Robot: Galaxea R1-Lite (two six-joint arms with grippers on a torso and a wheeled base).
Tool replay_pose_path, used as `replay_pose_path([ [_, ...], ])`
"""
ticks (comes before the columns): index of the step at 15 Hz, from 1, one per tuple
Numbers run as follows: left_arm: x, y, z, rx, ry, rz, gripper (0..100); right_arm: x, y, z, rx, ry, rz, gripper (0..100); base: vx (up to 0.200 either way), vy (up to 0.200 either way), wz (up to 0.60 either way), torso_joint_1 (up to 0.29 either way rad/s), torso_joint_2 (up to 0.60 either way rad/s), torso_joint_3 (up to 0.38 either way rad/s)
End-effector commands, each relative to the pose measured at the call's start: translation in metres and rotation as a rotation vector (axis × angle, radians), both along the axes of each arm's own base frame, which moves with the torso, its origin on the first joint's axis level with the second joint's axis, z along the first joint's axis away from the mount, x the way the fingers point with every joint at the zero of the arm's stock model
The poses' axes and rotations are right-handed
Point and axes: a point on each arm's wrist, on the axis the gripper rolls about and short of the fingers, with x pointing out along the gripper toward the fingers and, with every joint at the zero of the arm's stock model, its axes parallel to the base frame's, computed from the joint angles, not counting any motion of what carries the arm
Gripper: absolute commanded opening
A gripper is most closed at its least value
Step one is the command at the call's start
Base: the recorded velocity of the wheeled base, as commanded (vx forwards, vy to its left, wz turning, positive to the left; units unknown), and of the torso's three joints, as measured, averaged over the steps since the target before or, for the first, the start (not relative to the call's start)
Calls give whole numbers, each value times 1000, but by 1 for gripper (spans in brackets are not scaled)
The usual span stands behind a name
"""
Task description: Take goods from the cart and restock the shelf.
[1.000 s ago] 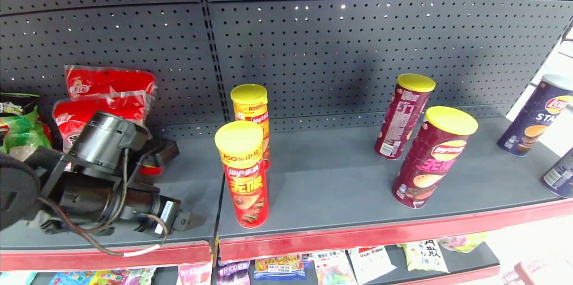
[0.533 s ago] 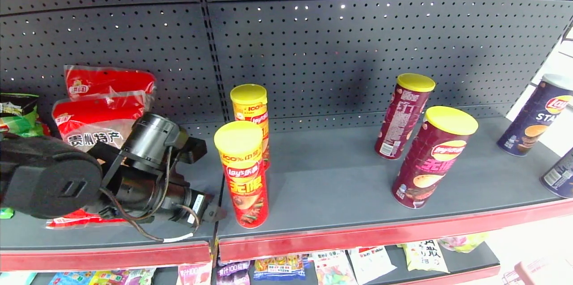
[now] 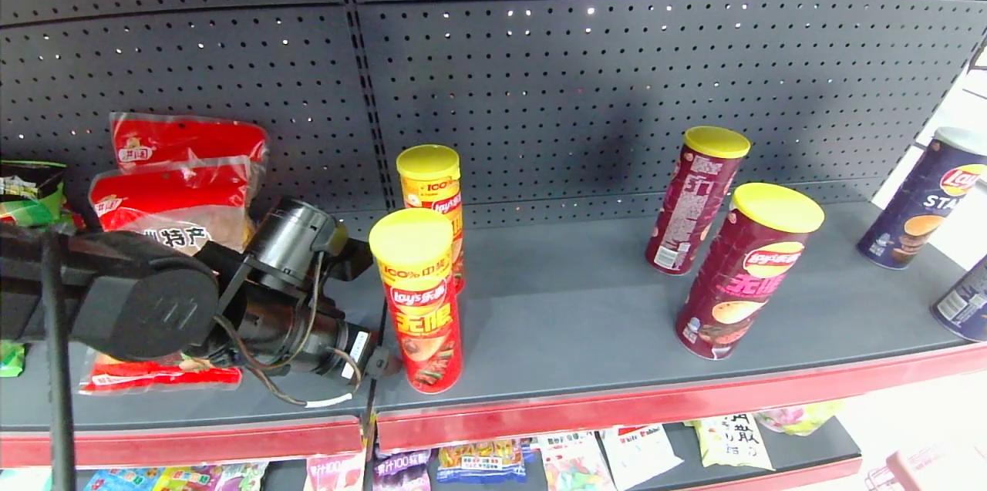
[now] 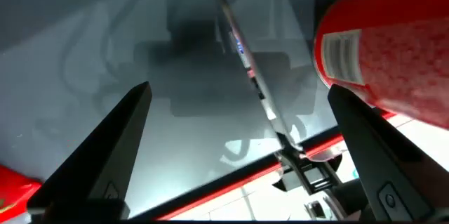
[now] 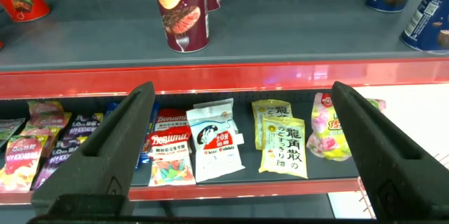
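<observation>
Nearest the red front lip of the shelf (image 3: 586, 321), a red chip can (image 3: 420, 321) with a yellow lid stands upright, long axis vertical and lid up. It is just beside the left gripper (image 4: 237, 94), whose jaws are spread wide with nothing between them. The right gripper (image 5: 242, 87) likewise holds its jaws apart and empty, facing snack packets (image 5: 210, 147) on a lower shelf. There are two red cans, the second red can (image 3: 432, 202) directly behind the first. There are also two maroon cans (image 3: 736, 283) with yellow lids, two dark blue cans (image 3: 917, 202) at the right end, and, farthest back on the left, two red bags (image 3: 185, 144) upright against the pegboard (image 3: 586, 90).
</observation>
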Motion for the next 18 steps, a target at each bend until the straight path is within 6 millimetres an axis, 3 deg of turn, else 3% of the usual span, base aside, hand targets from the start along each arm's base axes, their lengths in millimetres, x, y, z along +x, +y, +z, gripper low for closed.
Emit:
replay_pose_path([
  [1,2,0,0,3,-3,4,100,0,0,0,0,0,0,100,0,0,0,0,0,0],
  [18,18,-6,-2,14,-59,30,100,0,0,0,0,0,1,100,0,0,0,0,0,0],
])
